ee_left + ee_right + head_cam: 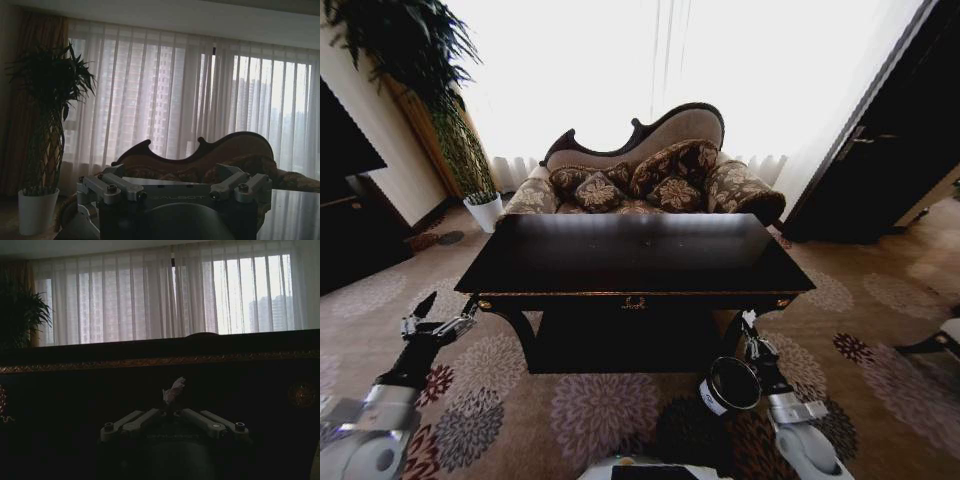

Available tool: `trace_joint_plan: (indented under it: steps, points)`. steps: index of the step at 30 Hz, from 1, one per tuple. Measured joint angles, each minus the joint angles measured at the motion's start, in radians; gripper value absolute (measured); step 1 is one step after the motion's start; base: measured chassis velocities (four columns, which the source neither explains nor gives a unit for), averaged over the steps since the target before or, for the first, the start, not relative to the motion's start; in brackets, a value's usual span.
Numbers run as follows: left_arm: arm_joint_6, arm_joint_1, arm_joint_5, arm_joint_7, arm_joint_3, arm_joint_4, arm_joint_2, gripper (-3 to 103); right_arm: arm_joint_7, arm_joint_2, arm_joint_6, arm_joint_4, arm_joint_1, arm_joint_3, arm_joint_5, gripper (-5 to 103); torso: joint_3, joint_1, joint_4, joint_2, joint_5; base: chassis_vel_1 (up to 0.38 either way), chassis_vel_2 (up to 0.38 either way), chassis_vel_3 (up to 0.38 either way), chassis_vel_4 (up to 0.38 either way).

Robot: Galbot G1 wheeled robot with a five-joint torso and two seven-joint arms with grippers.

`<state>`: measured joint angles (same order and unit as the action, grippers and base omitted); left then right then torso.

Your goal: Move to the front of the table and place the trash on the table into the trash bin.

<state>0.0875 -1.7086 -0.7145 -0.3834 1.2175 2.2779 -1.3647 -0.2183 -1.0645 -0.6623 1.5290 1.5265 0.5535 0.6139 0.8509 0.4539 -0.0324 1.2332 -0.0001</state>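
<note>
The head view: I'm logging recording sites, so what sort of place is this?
Probably a hotel suite or formal living room: an ornate sofa with patterned cushions behind the dark table, floral carpet, sheer curtains and a potted plant.

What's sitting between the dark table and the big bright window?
A curvy sofa piled with patterned cushions, seen in the head view just behind the table.

Strong daylight pours through the sheer curtains (620, 70), blown out to white in the head view. The table (630, 255) top carries a soft glare. Both wrist views are dim and backlit, with the plant's leaves almost in silhouette. Head view edges bend.
</note>
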Motion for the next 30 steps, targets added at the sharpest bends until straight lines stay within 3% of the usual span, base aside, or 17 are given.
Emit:
trace_joint_plan:
  steps: [8, 16, 30]
  points:
    - [0.005, -0.016, -0.010, 0.001, 0.028, 0.008, 0.004, 100, 0.088, 0.024, 0.077, -0.287, -0.130, -0.080, -0.064, 1, 0.000, 0.000, 0.0000, 0.000, 0.0000, 0.000, 0.000, 0.000, 0.000]
    - [0.005, -0.032, -0.008, 0.001, 0.037, 0.019, -0.004, 100, 0.089, 0.023, 0.133, -0.571, -0.257, -0.135, -0.073, 1, 0.000, 0.000, -0.0002, 0.000, -0.0003, 0.000, 0.000, 0.000, 0.000]
    - [0.006, -0.056, -0.010, 0.001, 0.055, 0.025, 0.001, 100, 0.104, -0.037, 0.243, -0.810, -0.423, -0.204, -0.070, 1, 0.000, 0.000, -0.0001, 0.000, -0.0001, 0.000, 0.000, 0.000, 0.000]
